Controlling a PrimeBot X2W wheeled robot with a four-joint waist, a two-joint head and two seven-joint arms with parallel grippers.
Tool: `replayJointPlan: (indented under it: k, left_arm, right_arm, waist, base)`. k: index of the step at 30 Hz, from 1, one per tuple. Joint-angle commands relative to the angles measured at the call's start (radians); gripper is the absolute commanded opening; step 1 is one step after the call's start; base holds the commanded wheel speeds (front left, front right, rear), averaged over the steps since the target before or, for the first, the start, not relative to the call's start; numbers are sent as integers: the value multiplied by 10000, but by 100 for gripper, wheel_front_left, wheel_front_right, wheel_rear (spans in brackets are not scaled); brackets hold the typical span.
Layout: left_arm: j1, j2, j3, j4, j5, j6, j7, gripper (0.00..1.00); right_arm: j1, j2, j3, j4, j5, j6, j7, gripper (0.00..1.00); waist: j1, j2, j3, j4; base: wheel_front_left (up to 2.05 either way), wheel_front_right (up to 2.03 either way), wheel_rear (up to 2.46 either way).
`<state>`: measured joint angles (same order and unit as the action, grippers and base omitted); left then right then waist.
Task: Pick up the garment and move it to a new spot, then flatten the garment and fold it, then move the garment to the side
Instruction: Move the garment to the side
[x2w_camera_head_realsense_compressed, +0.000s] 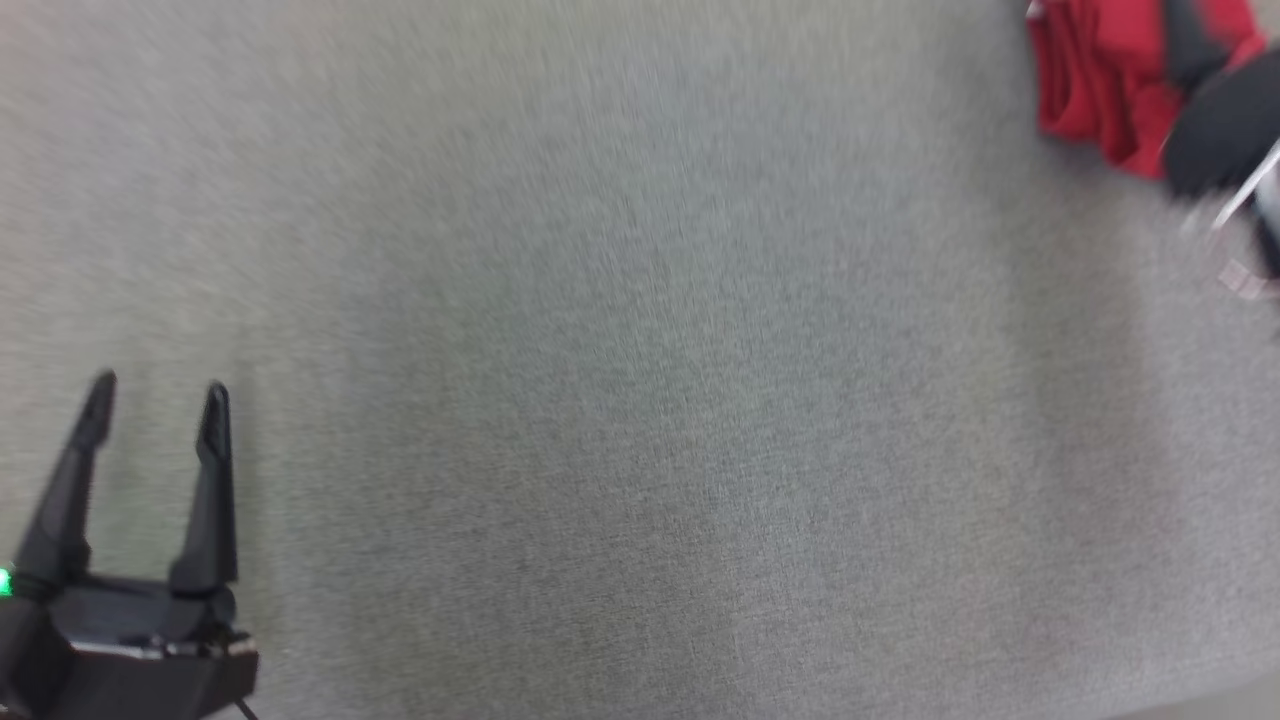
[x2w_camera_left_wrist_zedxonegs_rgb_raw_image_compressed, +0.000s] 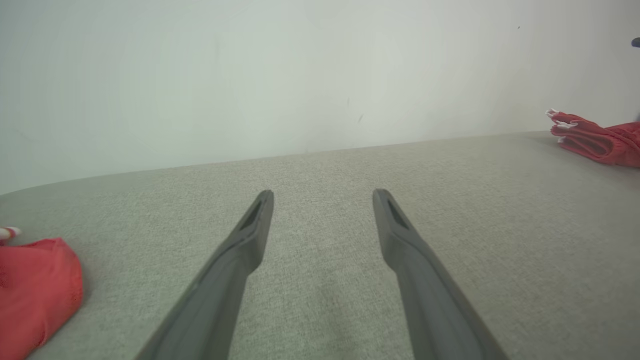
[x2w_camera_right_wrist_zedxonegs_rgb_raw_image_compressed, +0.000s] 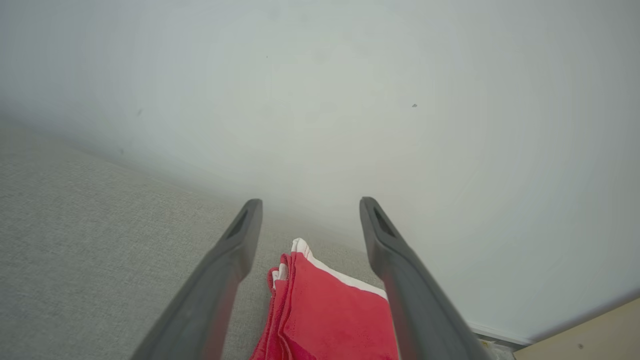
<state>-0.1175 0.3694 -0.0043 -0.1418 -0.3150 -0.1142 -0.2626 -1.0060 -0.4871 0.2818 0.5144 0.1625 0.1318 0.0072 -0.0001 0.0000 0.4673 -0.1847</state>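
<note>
The garment (x2w_camera_head_realsense_compressed: 1095, 80) is a folded red cloth with white trim, lying at the far right of the grey surface (x2w_camera_head_realsense_compressed: 640, 400). In the right wrist view the garment (x2w_camera_right_wrist_zedxonegs_rgb_raw_image_compressed: 330, 315) lies below and between the spread fingers of my right gripper (x2w_camera_right_wrist_zedxonegs_rgb_raw_image_compressed: 310, 205), which is open. In the head view that gripper's dark, blurred body (x2w_camera_head_realsense_compressed: 1220, 130) partly covers the garment. My left gripper (x2w_camera_head_realsense_compressed: 157, 392) stands open at the lower left, far from the garment, with nothing between its fingers. From the left wrist view, my left gripper (x2w_camera_left_wrist_zedxonegs_rgb_raw_image_compressed: 322, 192) points at the wall and the garment (x2w_camera_left_wrist_zedxonegs_rgb_raw_image_compressed: 595, 142) is at the far right.
A second red cloth (x2w_camera_left_wrist_zedxonegs_rgb_raw_image_compressed: 35, 290) lies on the grey surface at the left edge of the left wrist view. A pale wall (x2w_camera_left_wrist_zedxonegs_rgb_raw_image_compressed: 300, 75) rises behind the surface's far edge. Past the surface's right end is a light wooden board (x2w_camera_right_wrist_zedxonegs_rgb_raw_image_compressed: 580, 335).
</note>
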Motion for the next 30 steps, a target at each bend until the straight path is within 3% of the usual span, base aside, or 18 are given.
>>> replayJointPlan:
  k: [1,13,30]
  left_arm:
    - [213,-128,19,78,28,2,-34,100]
    - [1069,-1136,431,1180,178,-69,-32,100]
    - [1428,-1653,568,2394,464,-162,-32,100]
  right_arm:
    - [369,61,-57,-77,49,-24,-81,100]
    - [4361,1350,-819,-1429,497,-24,-552,100]
    - [9076,3226,-2902,-3670,335,-24,-1440,100]
  waist:
    - [1,0,-1317,504]
    - [1,0,-3044,920]
    - [1,0,-4272,1721]
  base:
    - [0,0,0]
    - [0,0,0]
    - [0,0,0]
